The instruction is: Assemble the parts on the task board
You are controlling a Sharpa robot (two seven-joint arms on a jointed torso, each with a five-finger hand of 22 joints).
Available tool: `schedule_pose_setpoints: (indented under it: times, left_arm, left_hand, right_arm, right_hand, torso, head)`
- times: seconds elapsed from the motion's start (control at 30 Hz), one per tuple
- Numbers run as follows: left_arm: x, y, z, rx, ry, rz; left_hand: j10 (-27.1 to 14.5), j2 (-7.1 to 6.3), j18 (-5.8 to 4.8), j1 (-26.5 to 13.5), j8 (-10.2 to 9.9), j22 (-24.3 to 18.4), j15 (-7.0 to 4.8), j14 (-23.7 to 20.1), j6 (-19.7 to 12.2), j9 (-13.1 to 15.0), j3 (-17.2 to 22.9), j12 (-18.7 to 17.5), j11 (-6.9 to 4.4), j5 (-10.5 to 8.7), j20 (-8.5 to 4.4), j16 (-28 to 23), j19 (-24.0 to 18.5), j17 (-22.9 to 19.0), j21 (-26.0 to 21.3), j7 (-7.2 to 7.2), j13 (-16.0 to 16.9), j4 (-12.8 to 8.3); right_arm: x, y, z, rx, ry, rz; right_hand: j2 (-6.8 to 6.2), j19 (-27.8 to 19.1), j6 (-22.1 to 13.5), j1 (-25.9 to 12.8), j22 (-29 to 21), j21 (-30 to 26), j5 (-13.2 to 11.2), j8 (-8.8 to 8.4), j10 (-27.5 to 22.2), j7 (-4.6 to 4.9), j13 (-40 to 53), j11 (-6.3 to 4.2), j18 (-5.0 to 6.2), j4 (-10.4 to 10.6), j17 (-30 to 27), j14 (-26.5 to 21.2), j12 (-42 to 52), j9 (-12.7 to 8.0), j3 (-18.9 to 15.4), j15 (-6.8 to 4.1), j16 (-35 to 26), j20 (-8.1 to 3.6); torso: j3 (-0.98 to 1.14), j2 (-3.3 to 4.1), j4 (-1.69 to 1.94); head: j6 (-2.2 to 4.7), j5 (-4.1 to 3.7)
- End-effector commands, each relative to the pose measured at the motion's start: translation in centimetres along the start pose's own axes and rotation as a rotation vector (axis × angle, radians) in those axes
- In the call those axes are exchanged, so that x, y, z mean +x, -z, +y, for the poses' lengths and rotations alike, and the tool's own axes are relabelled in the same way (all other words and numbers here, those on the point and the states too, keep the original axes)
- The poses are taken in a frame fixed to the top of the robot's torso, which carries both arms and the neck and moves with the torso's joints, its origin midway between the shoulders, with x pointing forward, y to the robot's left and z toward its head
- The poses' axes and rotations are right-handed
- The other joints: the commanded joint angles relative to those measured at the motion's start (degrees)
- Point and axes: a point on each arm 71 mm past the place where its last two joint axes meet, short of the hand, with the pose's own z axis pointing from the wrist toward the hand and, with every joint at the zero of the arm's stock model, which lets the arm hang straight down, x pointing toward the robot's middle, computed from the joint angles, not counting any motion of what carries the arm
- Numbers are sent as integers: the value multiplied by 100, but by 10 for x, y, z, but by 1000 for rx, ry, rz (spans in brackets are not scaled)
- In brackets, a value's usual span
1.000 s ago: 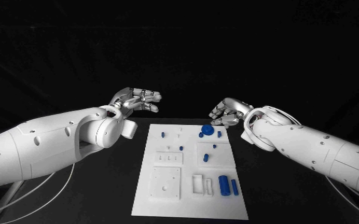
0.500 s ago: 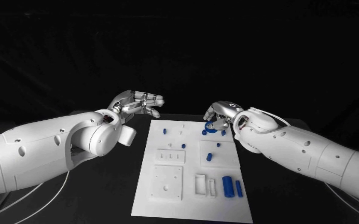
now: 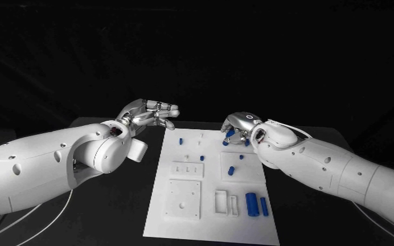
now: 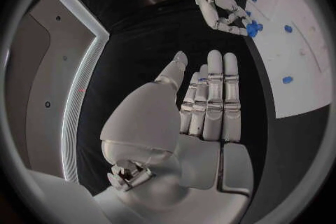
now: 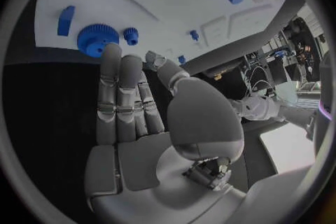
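The white task board (image 3: 191, 209) lies in the middle of the black table with several small blue parts on it. My right hand (image 3: 239, 125) is down at the board's far right corner, fingers stretched out and thumb apart. Its fingertips (image 5: 111, 53) reach the rim of a large blue gear (image 5: 95, 39), and a small blue gear (image 5: 131, 35) sits beside it. I cannot tell whether they touch. The left wrist view shows the same right hand (image 4: 223, 10) over that gear (image 4: 251, 28). My left hand (image 3: 152, 113) hangs empty off the board's far left corner, with straight fingers (image 4: 213, 102).
A thick blue cylinder (image 3: 252, 204) and a thinner one (image 3: 263, 205) lie at the board's near right. A short blue peg (image 3: 230, 171) rests mid-board. Small blue pins (image 3: 202, 158) stand nearer the left. Black table surrounds the board.
My right hand has come in and down over the large blue gear at the board's far right. The left hand has hardly moved. The camera view has shifted a little.
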Motion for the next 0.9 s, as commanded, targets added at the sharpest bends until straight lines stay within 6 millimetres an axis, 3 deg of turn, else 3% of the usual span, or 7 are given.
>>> schedule_pose_setpoints:
  times: [0.03,0.57,0.9]
  left_arm:
    - [1,0,-3,12,-4,20]
    - [-3,-1,-5,17,-8,11]
    - [-4,-1,-5,17,-9,9]
  left_hand:
    - [-44,-16,52,-53,-22,-30,14,-42,-39,-2,-32,-15,-4,14,22,-43,-53,-32,-41,-12,8,-21]
    - [-66,-13,50,-40,-22,-129,36,-33,-45,-2,-46,-17,9,17,47,-219,-52,-156,-151,-9,8,-21]
    - [-75,-14,50,-38,-22,-142,37,-23,-44,-2,-49,-16,11,16,48,-235,-43,-167,-161,-8,8,-22]
  right_arm:
    - [3,0,0,4,46,20]
    - [12,3,0,1,66,53]
    - [15,2,2,0,70,56]
  right_hand:
    - [-51,56,9,9,71,-45,-22,-8,-24,-27,0,-12,15,0,-7,-37,-1,-2,35,-4,42,-12]
    - [-76,132,87,-36,617,-113,-5,-7,73,-34,0,-34,-38,3,-61,-47,-2,-1,223,-14,138,-27]
    - [-53,141,176,-25,886,-158,-218,-3,205,-41,2,-64,-41,1,-72,-57,-1,3,464,-24,186,-38]
  torso:
    - [5,68,1]
    - [-19,176,3]
    - [-28,215,8]
  head:
    - [-10,-6]
    - [46,-6]
    - [67,-4]
